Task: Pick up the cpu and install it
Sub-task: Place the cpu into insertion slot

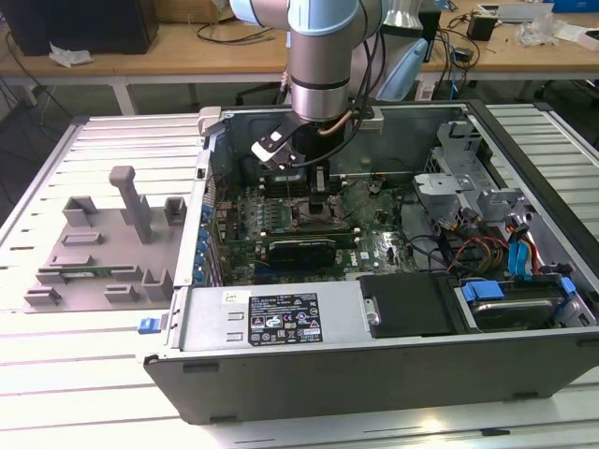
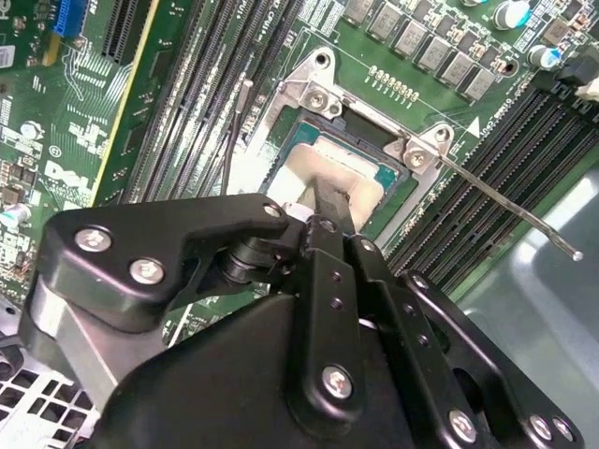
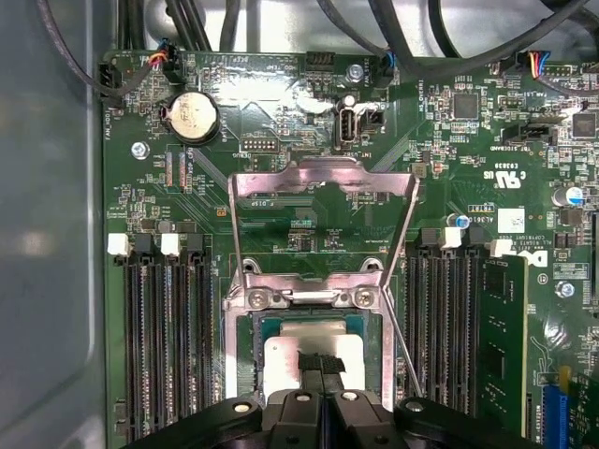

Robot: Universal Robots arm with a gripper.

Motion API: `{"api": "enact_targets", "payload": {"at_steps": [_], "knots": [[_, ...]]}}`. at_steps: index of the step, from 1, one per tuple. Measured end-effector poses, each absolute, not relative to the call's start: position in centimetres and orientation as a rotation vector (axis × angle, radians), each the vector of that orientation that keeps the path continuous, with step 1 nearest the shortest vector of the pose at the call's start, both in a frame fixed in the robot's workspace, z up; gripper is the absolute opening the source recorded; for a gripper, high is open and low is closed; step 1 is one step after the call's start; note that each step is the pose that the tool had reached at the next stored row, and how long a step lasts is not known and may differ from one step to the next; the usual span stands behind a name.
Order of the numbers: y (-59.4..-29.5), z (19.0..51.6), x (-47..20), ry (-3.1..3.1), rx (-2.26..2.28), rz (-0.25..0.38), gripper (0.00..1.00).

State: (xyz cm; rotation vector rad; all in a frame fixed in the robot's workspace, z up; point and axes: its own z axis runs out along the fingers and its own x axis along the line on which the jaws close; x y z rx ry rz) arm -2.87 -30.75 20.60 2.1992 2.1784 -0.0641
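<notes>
Surface: a pale, slatted metal tabletop carried an open dark grey steel computer case lying on its side.
Room: light wooden desks strewn with cables stood behind it in the exterior view.
Tray: a grey plastic tray with blocky posts lay on the tabletop at the exterior view's left, just beside the case.
Arm: a silver and pale blue robot arm stood straight down into the case.
Cpu, place: the cpu, a small flat square chip with a silvery metal top plate, sat inside the square black socket on the board.
Cpu, heading: it lay flat with the plate facing up. Being square, it had no long axis, and its edges ran parallel to the black memory slots on either side.
Hand: the black metal hand had its two fingers pressed together, with the tips over the middle of the plate. They seemed to touch it, though contact was hard to confirm.
Socket frame: a bright stamped steel frame stood open, tilted back from the socket.
Lever: a thin steel rod angled out over the memory slots.
Board: a glossy green circuit board, thick with small parts, bore a round silver coin cell.
</notes>
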Motion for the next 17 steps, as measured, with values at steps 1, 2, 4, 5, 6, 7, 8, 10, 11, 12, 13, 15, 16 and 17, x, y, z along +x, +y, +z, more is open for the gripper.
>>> {"api": "enact_targets", "payload": {"at_steps": [1, 2, 4, 5, 6, 7, 8, 10, 11, 12, 13, 15, 16, 17], "knots": [[-30.74, 20.56, -2.87, 2.179, 2.199, -0.063, 0.11], [-30.74, 20.49, -2.87, 2.179, 2.199, -0.064, 0.11], [-30.76, 20.45, -2.88, 2.178, 2.199, -0.065, 0.11], [-30.75, 20.44, -2.88, 2.178, 2.199, -0.065, 0.11], [-30.75, 20.43, -2.87, 2.178, 2.199, -0.064, 0.11], [-30.75, 20.42, -2.87, 2.178, 2.199, -0.064, 0.11], [-30.75, 20.4, -2.88, 2.179, 2.199, -0.064, 0.11], [-30.76, 20.32, -2.88, 2.179, 2.2, -0.064, 0.11], [-30.75, 20.32, -2.88, 2.179, 2.2, -0.064, 0.11], [-30.75, 20.3, -2.87, 2.179, 2.2, -0.063, 0.11], [-30.75, 20.3, -2.87, 2.179, 2.2, -0.063, 0.11], [-30.75, 20.31, -2.87, 2.179, 2.2, -0.063, 0.11], [-30.74, 20.36, -2.87, 2.179, 2.2, -0.062, 0.11], [-30.73, 20.4, -2.86, 2.179, 2.2, -0.061, 0.11]]}}
